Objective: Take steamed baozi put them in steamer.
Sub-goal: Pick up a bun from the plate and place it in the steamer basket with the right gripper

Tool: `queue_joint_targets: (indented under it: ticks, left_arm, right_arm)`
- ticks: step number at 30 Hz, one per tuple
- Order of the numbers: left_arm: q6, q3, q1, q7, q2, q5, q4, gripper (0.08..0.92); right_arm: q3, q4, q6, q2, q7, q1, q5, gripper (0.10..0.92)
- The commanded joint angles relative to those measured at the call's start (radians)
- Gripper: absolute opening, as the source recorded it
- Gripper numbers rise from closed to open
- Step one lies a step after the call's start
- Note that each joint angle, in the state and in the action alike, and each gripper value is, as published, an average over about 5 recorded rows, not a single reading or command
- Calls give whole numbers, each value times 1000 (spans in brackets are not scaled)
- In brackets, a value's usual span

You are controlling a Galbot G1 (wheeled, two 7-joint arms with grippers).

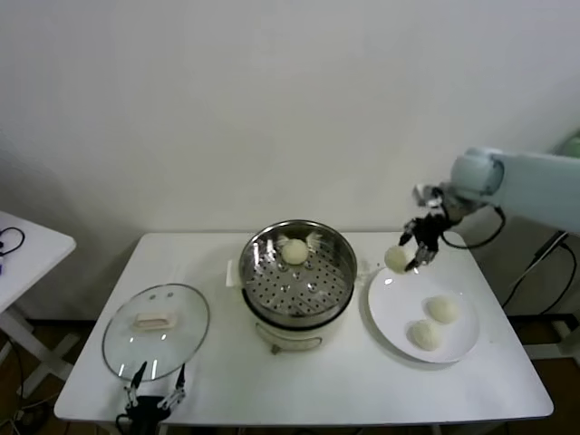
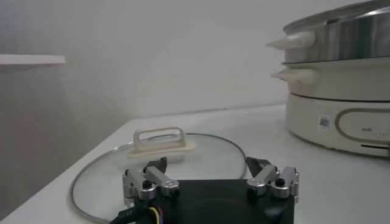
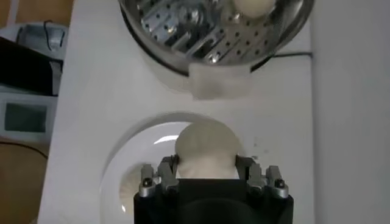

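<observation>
While my right gripper (image 1: 410, 256) hangs above the far edge of the white plate (image 1: 399, 313), its jaws pinch one steamed bun (image 3: 206, 148) between them, lifted clear of the plate. I count four buns in all: the one I hold, two (image 1: 442, 309) (image 1: 426, 334) lying on the plate near each other, and one (image 1: 295, 251) already on the perforated tray at the far side of the steamer (image 1: 340, 263). There is one steamer, standing mid-table between the plate and the single glass lid (image 1: 156, 331), which lies flat with its white handle (image 2: 161, 141) up. My left gripper (image 2: 210, 182) waits low at the near table edge, just in front of the lid, its jaws spread wide and holding nothing.
</observation>
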Motion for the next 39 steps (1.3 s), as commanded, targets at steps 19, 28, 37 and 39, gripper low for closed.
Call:
queue_joint_targets:
  ticks: [19, 28, 37, 39]
  left_arm:
    - [-6, -5, -3, 8, -12, 3, -19, 823]
    - [-13, -5, -4, 9, -17, 10, 2, 823]
    - [-17, -5, -8, 7, -14, 12, 10, 823]
    - [-18, -5, -8, 7, -13, 12, 9, 823]
  right_arm:
    - [235, -163, -175, 560, 63, -229, 68, 636]
    - [233, -204, -172, 578, 81, -346, -7, 636]
    - [230, -216, -165, 575, 82, -374, -56, 636]
    - [231, -222, -164, 576, 84, -380, -64, 636]
